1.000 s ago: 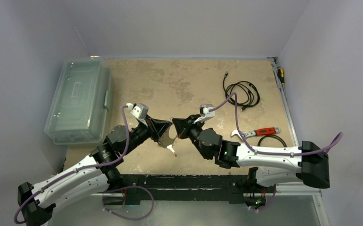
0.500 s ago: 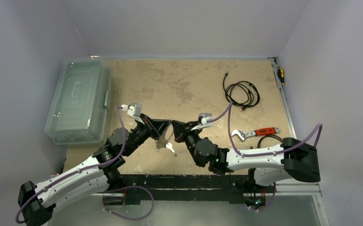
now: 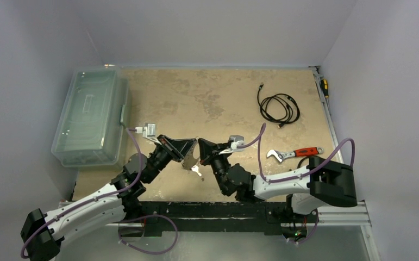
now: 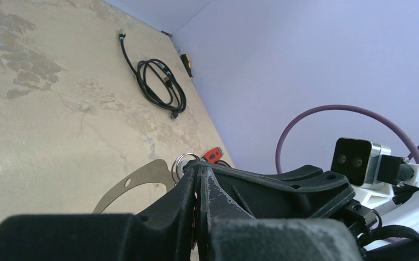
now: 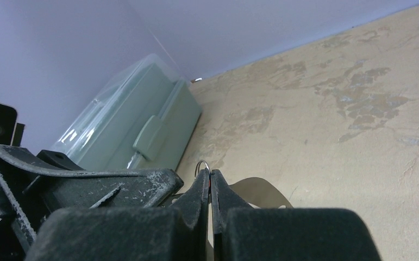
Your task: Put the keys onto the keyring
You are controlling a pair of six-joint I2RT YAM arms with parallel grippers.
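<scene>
My left gripper [image 3: 192,148] and right gripper [image 3: 202,147] meet tip to tip above the table's near middle, both with jaws shut. A small round wire keyring [image 4: 183,162] sticks out at the left gripper's tip [image 4: 199,168]. It also shows at the right gripper's tip [image 5: 210,173], as a loop [image 5: 201,165] pinched there. A flat silvery crescent plate [image 4: 136,182] with small holes reaches up to the ring. It also shows in the top view [image 3: 187,161]. A silver key [image 3: 196,172] shows just below the grippers; I cannot tell if it hangs or lies. The black-headed key is hidden.
A clear lidded plastic box [image 3: 90,117] stands at the left edge. A coiled black cable [image 3: 277,106] lies at the back right. A red-handled wrench [image 3: 296,153] lies right of the grippers, with another black cable loop [image 3: 311,161] beside it. A screwdriver [image 3: 324,87] lies along the right wall.
Both arms have turned their grippers. The joined grippers have stayed nearly in place, still tip to tip. The right arm's rear link has swung left. The key stays below them.
</scene>
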